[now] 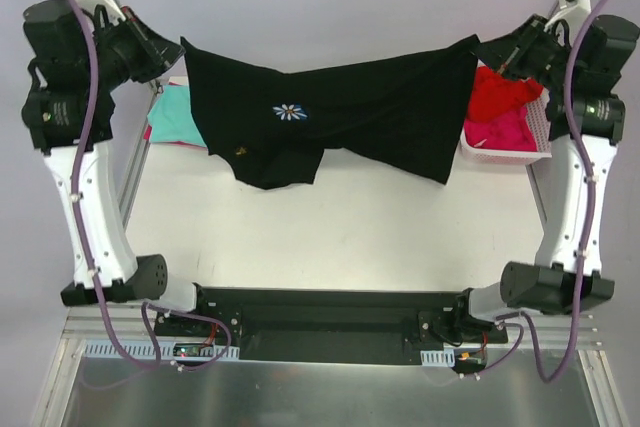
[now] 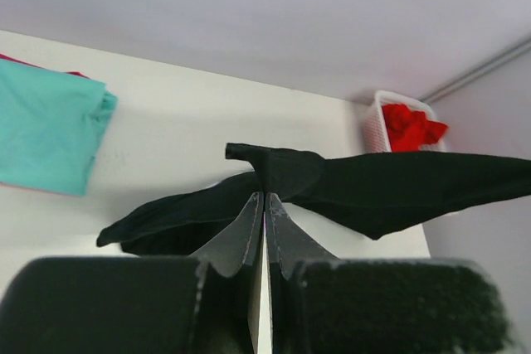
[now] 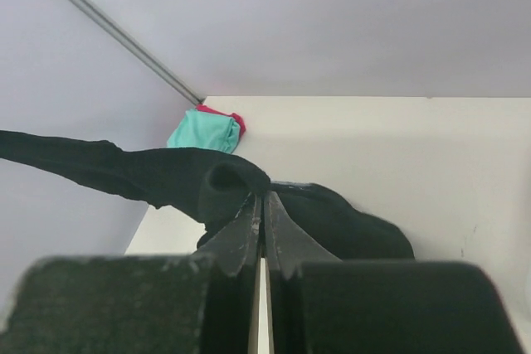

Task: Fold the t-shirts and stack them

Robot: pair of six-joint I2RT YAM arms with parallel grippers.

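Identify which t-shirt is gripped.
The black flower-print t-shirt, stretched between the left end effector and right end effector. The teal one lies on the table; red and pink sit in the basket.

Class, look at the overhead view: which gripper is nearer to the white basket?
Right. The right gripper is high above the white basket, shut on the black t-shirt. The left gripper grips the shirt's other end, far across the table.

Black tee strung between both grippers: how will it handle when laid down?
Likely very floppy: the black t-shirt sags between the left gripper and right gripper, lower part hanging in folds. Probably light: two pinched edges carry it. May bunch on landing.
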